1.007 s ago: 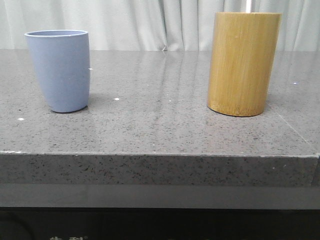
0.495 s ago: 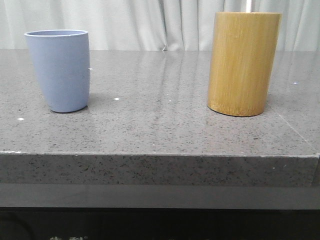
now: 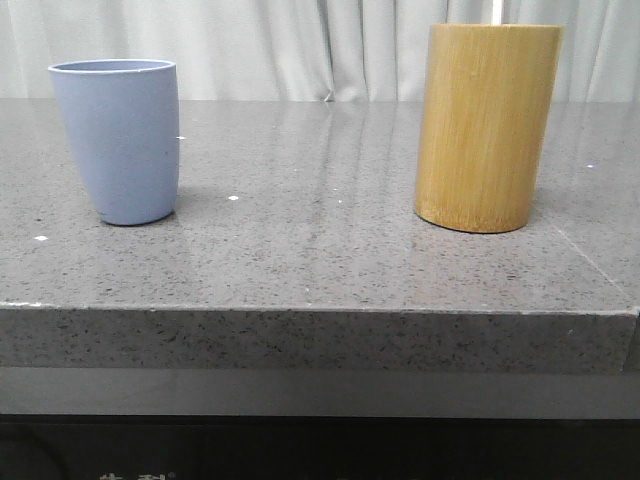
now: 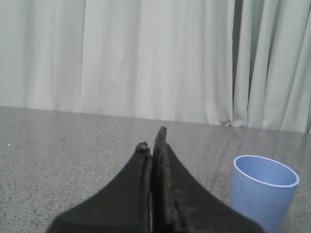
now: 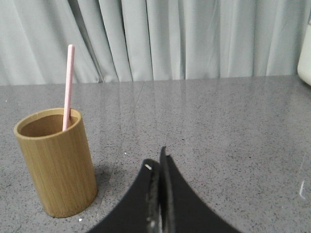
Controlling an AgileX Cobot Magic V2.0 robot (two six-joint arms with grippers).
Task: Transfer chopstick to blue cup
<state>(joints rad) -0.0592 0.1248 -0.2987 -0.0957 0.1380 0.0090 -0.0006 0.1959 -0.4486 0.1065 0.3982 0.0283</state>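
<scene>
The blue cup stands upright on the grey table at the left; it also shows in the left wrist view, and what shows of its inside is bare. A pale pink chopstick stands in the bamboo cylinder, which sits at the right in the front view; only the stick's top end shows there. My left gripper is shut and empty, above the table beside the blue cup. My right gripper is shut and empty, beside the bamboo cylinder. Neither gripper shows in the front view.
The grey speckled table has its front edge near the camera. White curtains hang behind the table. A white object shows at the edge of the right wrist view.
</scene>
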